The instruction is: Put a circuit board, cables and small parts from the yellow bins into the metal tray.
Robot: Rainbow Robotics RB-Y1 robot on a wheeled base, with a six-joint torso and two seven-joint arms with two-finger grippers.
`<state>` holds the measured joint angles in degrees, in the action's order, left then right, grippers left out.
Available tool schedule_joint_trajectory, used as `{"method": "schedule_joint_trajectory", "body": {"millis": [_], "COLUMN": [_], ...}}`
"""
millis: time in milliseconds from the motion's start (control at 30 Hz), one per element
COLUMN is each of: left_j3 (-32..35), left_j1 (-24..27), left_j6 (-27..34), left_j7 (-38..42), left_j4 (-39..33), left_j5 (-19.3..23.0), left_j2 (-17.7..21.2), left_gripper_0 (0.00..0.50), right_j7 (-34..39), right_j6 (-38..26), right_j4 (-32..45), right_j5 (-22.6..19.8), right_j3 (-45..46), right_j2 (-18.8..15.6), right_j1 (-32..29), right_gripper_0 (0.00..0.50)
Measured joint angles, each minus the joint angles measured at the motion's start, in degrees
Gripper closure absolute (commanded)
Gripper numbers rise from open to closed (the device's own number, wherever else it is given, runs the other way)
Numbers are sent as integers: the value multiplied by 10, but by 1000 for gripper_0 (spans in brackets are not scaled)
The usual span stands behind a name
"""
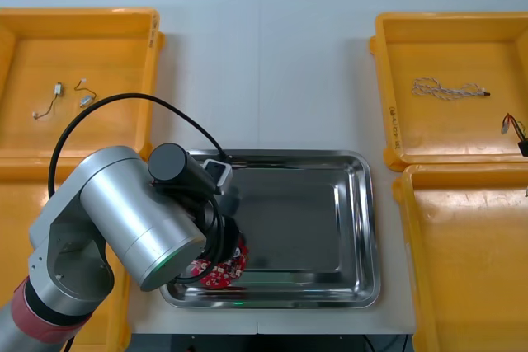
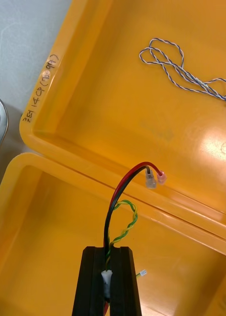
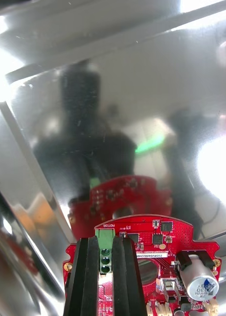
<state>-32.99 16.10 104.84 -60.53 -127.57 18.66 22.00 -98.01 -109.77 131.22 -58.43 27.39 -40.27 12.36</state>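
Left end effector (image 3: 105, 243) clamped narrow on the green connector (image 3: 105, 234) of the circuit board (image 3: 142, 232), low over the near-left corner of the metal tray (image 1: 305, 220). Risk: board lands propped against the tray wall. Right end effector (image 2: 107, 254) pinches the cable bundle (image 2: 113, 200) above the yellow bins (image 2: 68, 153). Its dangling ends may snag a rim.

This looks like an electronics lab or workshop: a light table (image 1: 313, 72) carries yellow bins (image 1: 78, 55) of loose cables (image 1: 450, 88) left and right, a steel tray (image 1: 368, 204) between them, and a robot arm (image 1: 124, 212) holds a red circuit board (image 1: 221, 274).
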Motion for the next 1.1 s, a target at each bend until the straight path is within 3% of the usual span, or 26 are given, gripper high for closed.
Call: {"method": "schedule_joint_trajectory", "body": {"millis": [433,467,567,600,667,767,1100], "left_j3": [-3,-3,-3,-3,-3,-3,-3], "left_j1": [0,0,0,0,0,0,0], "left_j6": [-1,-1,-3,-4,-7,-13,-17], "left_j7": [0,0,0,0,0,0,0], "left_j4": [3,3,3,3,3,3,3], "left_j5": [-3,-3,-4,-4,-4,-4,-4], "left_j2": [0,0,0,0,0,0,0], "left_gripper_0": [499,471,211,181,44,0,0], "right_j7": [0,0,0,0,0,0,0], "right_j6": [0,0,0,0,0,0,0], "right_j4": [0,0,0,0,0,0,0], "right_j5": [-2,-2,-2,-2,-2,-2,-3], "right_j3": [0,0,0,0,0,0,0], "right_j2": [0,0,0,0,0,0,0], "right_j1": [0,0,0,0,0,0,0], "right_gripper_0": [500,500,500,500,500,500,500]}}
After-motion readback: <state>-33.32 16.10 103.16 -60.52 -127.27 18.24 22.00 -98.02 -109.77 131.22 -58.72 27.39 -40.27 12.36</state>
